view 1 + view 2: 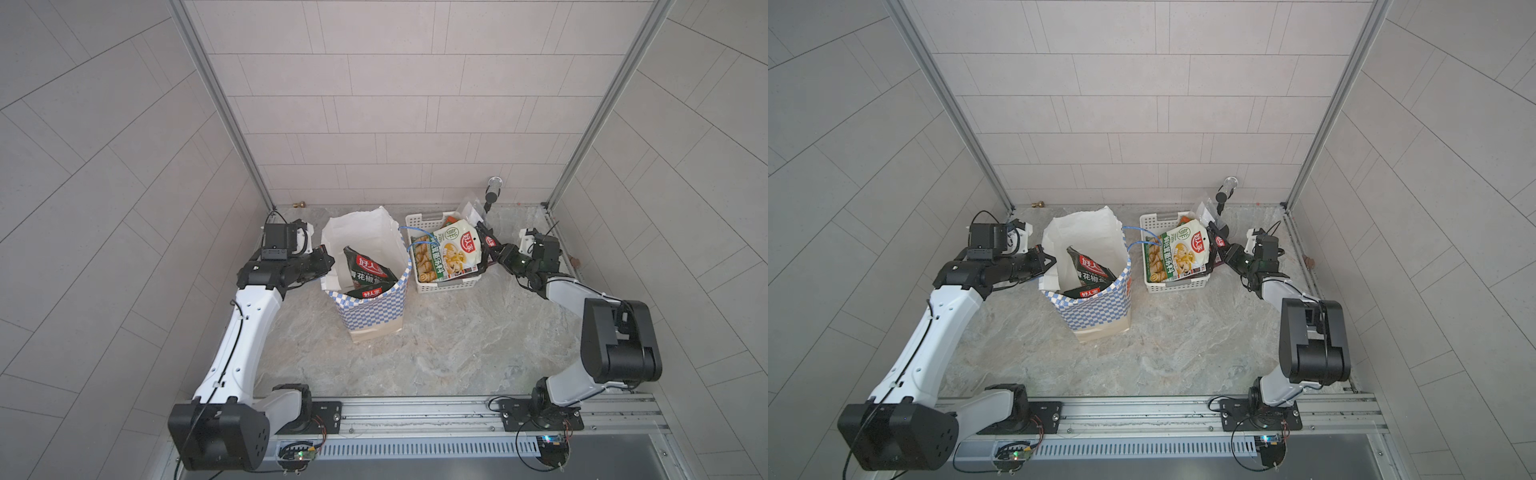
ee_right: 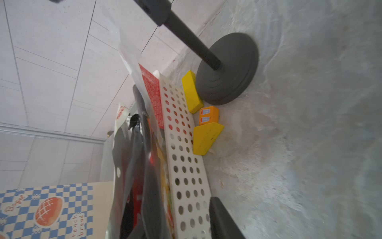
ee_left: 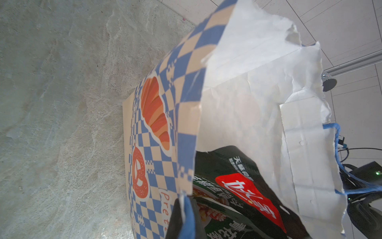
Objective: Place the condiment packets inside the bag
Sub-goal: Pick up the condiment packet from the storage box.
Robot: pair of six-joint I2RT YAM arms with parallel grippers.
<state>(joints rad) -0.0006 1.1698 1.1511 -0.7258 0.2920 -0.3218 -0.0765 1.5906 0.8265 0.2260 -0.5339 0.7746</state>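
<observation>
Film pouches like the cream packet [image 1: 451, 253] topping the basket [image 1: 449, 287] should be light, floppy and slippery, I judge, so they are best pinched at a sealed edge. Black packets [image 1: 368, 270] already stand in the bag [image 1: 374, 309]. My left gripper [image 3: 185, 207] clamps the bag's rim. My right gripper [image 1: 487, 254] is at the basket's side, and whether it grips anything I cannot tell.

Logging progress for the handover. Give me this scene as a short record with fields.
bag: standing upright, mouth open
left gripper: shut on the bag's rim
in the bag: two black packets, sticking up inside
basket: white, perforated, beside the bag, with more packets in it
top of the basket: cream packet, lying tilted
right gripper: at the basket's side away from the bag, grip unclear
status: task unfinished
</observation>
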